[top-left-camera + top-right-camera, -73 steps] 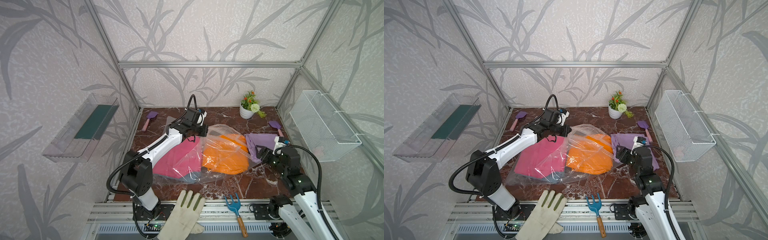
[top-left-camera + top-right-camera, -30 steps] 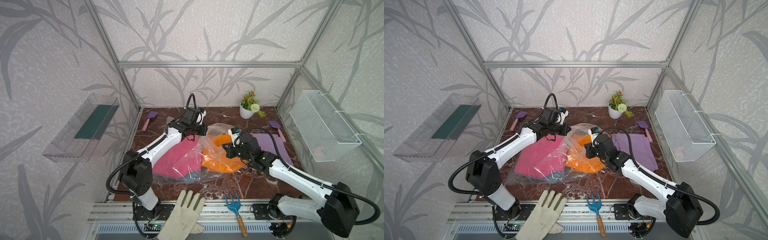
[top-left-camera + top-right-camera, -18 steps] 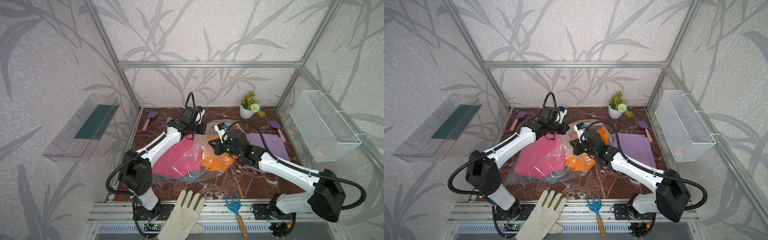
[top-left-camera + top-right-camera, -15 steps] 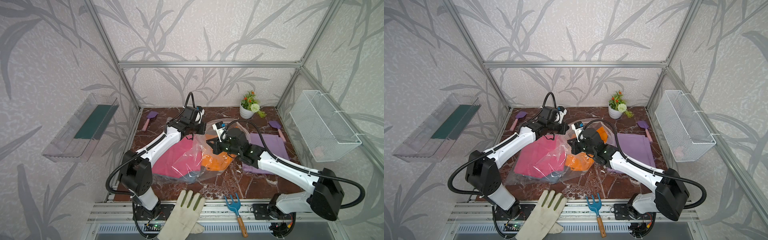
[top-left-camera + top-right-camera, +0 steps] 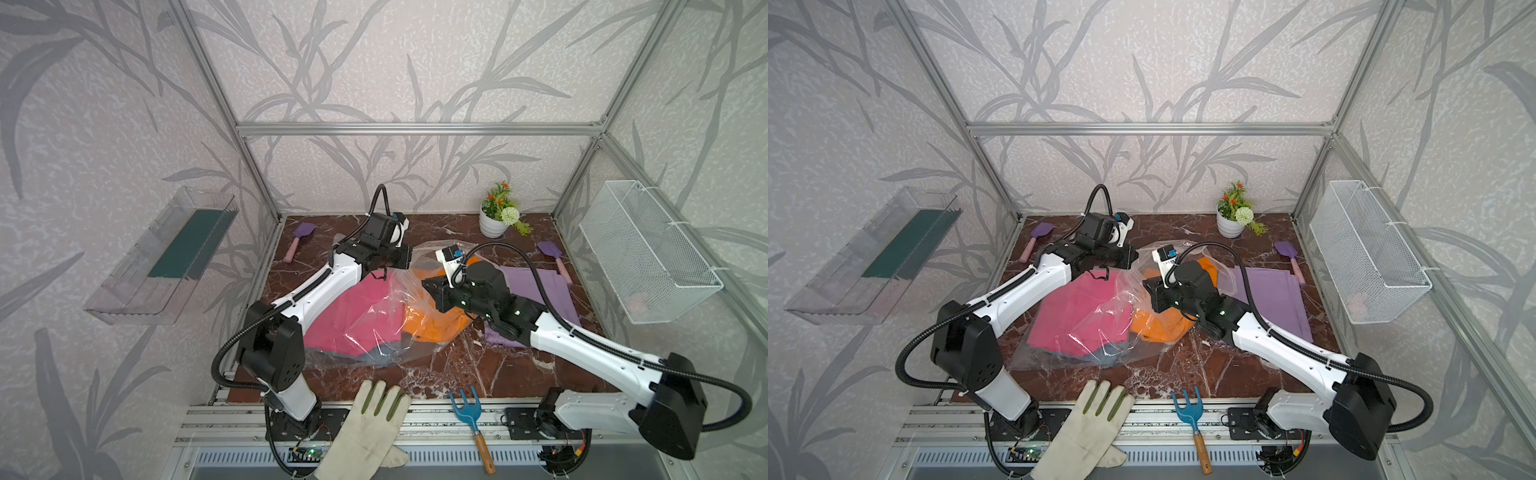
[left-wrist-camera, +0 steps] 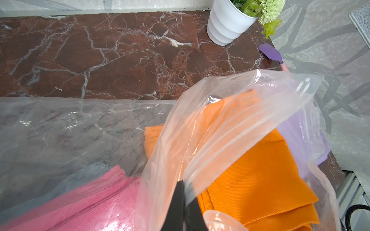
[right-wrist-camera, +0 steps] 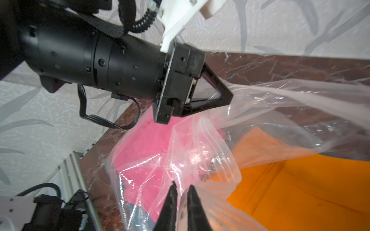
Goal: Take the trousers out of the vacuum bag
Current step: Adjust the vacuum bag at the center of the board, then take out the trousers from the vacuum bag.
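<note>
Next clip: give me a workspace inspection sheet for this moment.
Surface: marble table, no spills seen.
Job's things: bag holds pink trousers and denim, with orange trousers at its mouth; lilac trousers lie outside.
Clutter: glove, rake, spatula, second spatula, plant pot.
Grippers: left gripper shut on the bag's upper film; right gripper at the mouth, jaws slightly apart, no grip evident.
Cables: black hoses loop off both arms; no snag seen.
Surroundings: wall shelf, wire basket.
</note>
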Motion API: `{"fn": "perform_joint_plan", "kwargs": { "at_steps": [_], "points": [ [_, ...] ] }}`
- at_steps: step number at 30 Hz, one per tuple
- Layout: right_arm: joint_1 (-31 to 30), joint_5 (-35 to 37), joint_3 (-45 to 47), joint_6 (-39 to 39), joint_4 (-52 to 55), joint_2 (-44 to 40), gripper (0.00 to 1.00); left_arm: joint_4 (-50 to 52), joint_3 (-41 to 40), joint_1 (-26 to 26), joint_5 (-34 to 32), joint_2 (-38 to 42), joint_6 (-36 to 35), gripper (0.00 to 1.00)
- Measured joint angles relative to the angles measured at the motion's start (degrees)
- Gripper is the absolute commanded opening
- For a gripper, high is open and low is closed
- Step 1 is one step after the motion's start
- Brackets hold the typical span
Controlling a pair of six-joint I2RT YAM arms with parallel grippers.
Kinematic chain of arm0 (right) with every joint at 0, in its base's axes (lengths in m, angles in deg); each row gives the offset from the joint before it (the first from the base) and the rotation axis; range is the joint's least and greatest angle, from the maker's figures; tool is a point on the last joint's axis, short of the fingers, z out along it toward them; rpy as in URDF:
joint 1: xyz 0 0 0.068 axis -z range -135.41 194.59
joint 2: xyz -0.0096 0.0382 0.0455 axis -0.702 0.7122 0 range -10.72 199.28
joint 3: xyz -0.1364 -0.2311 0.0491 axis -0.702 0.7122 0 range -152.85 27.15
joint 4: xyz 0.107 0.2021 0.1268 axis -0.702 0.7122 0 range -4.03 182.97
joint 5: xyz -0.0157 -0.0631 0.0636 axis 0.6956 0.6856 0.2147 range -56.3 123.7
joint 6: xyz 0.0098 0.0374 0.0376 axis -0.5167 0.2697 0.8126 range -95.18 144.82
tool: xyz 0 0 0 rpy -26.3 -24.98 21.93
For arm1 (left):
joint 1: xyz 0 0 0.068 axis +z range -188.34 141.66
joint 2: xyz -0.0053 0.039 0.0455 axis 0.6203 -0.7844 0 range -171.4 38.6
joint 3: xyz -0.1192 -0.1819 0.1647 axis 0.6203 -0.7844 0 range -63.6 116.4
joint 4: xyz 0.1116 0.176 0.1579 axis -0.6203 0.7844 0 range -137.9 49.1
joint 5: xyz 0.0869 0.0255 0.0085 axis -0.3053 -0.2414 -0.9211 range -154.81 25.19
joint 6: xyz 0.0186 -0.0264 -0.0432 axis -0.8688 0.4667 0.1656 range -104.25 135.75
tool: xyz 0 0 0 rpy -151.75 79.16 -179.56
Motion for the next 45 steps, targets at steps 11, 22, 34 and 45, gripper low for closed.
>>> {"fn": "perform_joint_plan", "kwargs": {
  "at_steps": [11, 22, 34, 45],
  "points": [
    [14.84, 3.93, 9.25, 2.78, 13.88, -20.76, 0.57, -1.29, 0.0, -0.9, 3.5, 0.0, -0.22, 0.0],
    [24.81, -1.81, 8.41, 0.79, 22.34, -13.4, 0.6, -1.7, -0.02, -6.19, 4.85, 0.0, -3.04, 0.0],
    [29.79, -2.82, 10.71, 1.86, 21.84, -6.54, 0.67, -1.51, 0.2, -10.8, 4.83, -1.55, -3.34, 0.0],
    [32.02, -4.28, 12.41, 2.91, 15.98, 4.52, 0.68, -1.42, 1.16, -11.93, 5.66, -2.49, -3.19, 0.0]
  ]
}}
